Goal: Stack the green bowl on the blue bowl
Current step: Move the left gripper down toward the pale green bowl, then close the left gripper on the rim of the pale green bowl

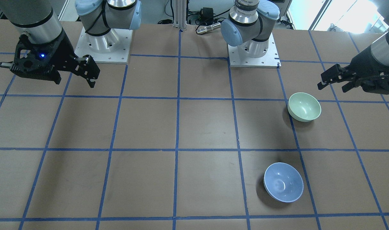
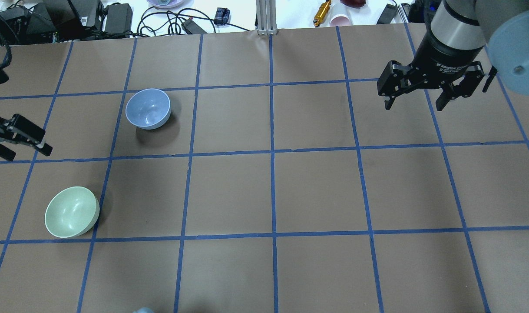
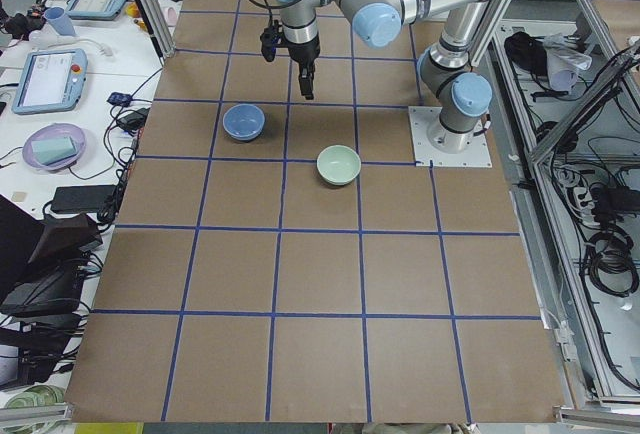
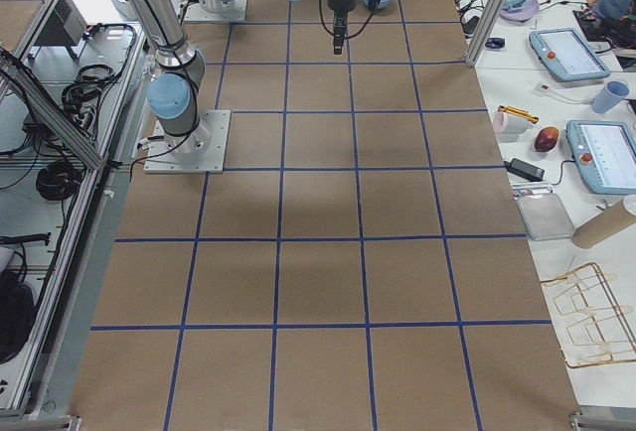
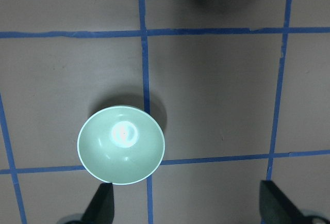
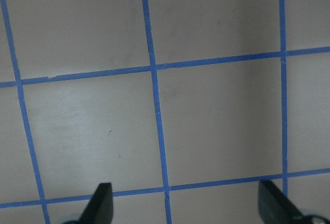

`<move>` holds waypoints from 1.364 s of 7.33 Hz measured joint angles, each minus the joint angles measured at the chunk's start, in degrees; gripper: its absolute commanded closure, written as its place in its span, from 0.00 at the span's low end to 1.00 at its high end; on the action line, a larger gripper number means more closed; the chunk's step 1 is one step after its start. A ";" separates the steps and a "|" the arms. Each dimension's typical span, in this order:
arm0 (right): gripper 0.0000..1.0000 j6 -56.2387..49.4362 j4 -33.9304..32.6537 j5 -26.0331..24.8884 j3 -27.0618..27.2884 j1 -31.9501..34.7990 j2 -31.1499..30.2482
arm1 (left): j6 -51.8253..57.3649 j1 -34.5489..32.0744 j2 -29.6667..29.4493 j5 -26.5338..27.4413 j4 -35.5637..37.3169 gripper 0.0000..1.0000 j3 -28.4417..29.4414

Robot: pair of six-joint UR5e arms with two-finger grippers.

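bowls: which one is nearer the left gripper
The green bowl, the pale mint one. It sits close by the left gripper, while the blue bowl lies farther out across the table, away from the robot's base.

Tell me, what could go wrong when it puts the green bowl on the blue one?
The small glossy pale green bowl sits off-centre under the open left hand, so a finger might hit its rim and tip it. Its smooth wall could slip from a pinch. Released off-centre, it might shove the small glossy pale blue bowl.
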 measured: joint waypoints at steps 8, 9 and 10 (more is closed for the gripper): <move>0.00 0.00 0.00 -0.04 0.01 0.00 0.00 | 13.93 15.29 -6.53 -3.46 29.38 0.01 -23.36; 0.00 0.00 0.00 -0.04 0.00 0.00 0.00 | 14.02 15.37 -7.57 -2.62 29.79 0.01 -23.49; 0.00 0.00 0.00 -0.04 0.00 0.00 0.00 | 14.02 15.39 -8.39 -2.12 29.93 0.01 -23.55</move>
